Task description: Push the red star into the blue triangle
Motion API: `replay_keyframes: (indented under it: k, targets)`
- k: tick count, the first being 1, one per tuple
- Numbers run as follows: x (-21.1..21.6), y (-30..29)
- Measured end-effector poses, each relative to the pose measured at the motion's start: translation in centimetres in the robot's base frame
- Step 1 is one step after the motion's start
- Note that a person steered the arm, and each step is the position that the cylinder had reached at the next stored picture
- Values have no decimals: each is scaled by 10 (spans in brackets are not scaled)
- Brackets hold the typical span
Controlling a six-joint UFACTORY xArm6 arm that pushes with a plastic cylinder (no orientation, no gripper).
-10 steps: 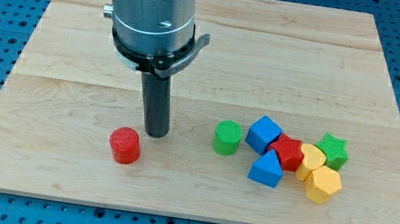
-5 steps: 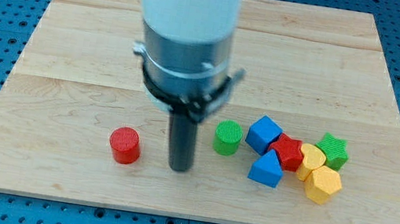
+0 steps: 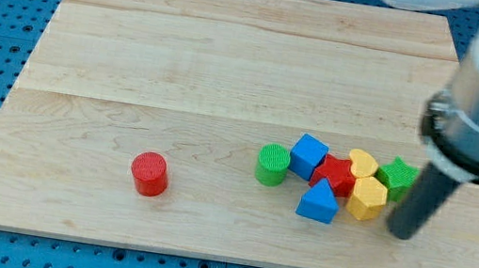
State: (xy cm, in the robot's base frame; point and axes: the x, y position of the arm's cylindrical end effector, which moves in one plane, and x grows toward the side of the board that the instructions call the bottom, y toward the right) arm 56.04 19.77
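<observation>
The red star (image 3: 337,175) lies in a tight cluster at the view's lower right, touching the blue triangle (image 3: 319,203) just below and left of it. My tip (image 3: 401,234) stands at the cluster's right side, right of the yellow hexagon (image 3: 367,200) and below the green star (image 3: 398,176), which my rod partly hides. A blue cube (image 3: 309,155) touches the red star's upper left. A yellow heart (image 3: 364,163) sits at its upper right.
A green cylinder (image 3: 272,165) stands just left of the cluster. A red cylinder (image 3: 149,174) stands alone at the lower left. The wooden board (image 3: 232,57) lies on a blue pegboard; its right edge is close to my tip.
My tip swept from left of the cluster to its right side. The yellow hexagon and yellow heart shifted left and the cluster is packed tighter.
</observation>
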Motion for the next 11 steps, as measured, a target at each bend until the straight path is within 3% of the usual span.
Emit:
replay_keyframes:
  k: [1, 3, 6, 9, 11]
  targets:
    - [-22, 49]
    - [-95, -42]
    - [-128, -51]
    - [-131, -36]
    - [-72, -17]
